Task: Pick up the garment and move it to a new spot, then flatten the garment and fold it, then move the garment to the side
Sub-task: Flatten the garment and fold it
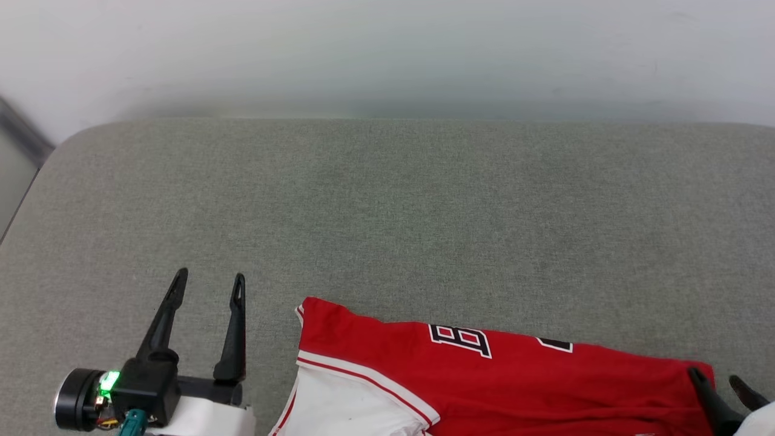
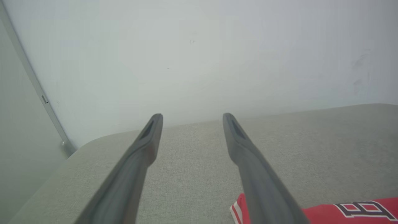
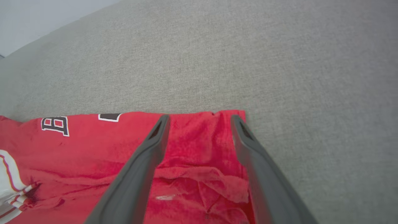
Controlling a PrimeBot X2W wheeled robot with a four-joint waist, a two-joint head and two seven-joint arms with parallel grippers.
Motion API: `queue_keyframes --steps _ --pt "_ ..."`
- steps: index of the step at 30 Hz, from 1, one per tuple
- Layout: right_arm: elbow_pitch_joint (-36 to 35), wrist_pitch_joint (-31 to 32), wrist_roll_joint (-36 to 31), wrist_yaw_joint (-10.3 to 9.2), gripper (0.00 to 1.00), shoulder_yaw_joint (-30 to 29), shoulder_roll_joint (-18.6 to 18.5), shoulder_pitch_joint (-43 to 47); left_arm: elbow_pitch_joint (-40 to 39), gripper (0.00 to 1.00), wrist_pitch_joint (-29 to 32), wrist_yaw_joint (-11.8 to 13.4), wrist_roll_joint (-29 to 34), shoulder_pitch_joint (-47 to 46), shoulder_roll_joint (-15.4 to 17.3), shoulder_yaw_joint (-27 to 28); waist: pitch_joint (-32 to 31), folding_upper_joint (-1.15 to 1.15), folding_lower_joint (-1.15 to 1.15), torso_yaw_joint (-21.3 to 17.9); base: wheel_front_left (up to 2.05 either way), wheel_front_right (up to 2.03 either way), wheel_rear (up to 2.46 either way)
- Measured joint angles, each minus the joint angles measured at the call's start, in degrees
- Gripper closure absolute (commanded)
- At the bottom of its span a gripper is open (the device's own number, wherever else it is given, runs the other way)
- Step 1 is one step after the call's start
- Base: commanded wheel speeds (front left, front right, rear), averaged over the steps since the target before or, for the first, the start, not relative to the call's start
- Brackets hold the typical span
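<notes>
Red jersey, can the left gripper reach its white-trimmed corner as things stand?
Probably yes. The left gripper stands open just to the left of the red jersey, with bare grey fabric surface around it, and nothing lies between it and that corner.

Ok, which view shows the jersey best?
The head view: the jersey spans red body, white sleeve and lettering, though its lower part is cut off. The right wrist view shows its rumpled end close up; the left wrist view catches a corner.
</notes>
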Motion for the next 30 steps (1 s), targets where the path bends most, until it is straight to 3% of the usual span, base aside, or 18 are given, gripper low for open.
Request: queue_keyframes --steps 3,10,21,30 --pt "-0.3 4.26 -2.63 0.0 0.0 -4.72 3.46 0.4 1.22 0.0 0.0 -1.87 3.47 1.72 -1.3 1.19 0.63 0.0 0.0 0.09 0.0 0.0 0.0" --pt "0.47 10.49 -6.41 0.0 0.0 -9.66 6.88 0.62 1.55 0.0 0.0 -5.97 5.97 1.81 -5.53 5.42 1.88 0.0 0.0 0.39 0.0 0.0 0.0" --pt "8.47 12.38 -3.75 0.0 0.0 -8.65 5.94 -1.38 2.02 0.0 0.0 -10.92 9.68 0.41 -9.27 9.15 4.48 0.0 0.0 1.34 0.0 0.0 0.0" --pt "11.26 11.6 -1.0 -0.45 0.0 -4.14 4.1 -1.99 2.45 0.0 0.0 -12.83 11.33 0.32 -11.03 10.8 5.08 0.0 0.0 1.89 0.0 0.0 0.0"
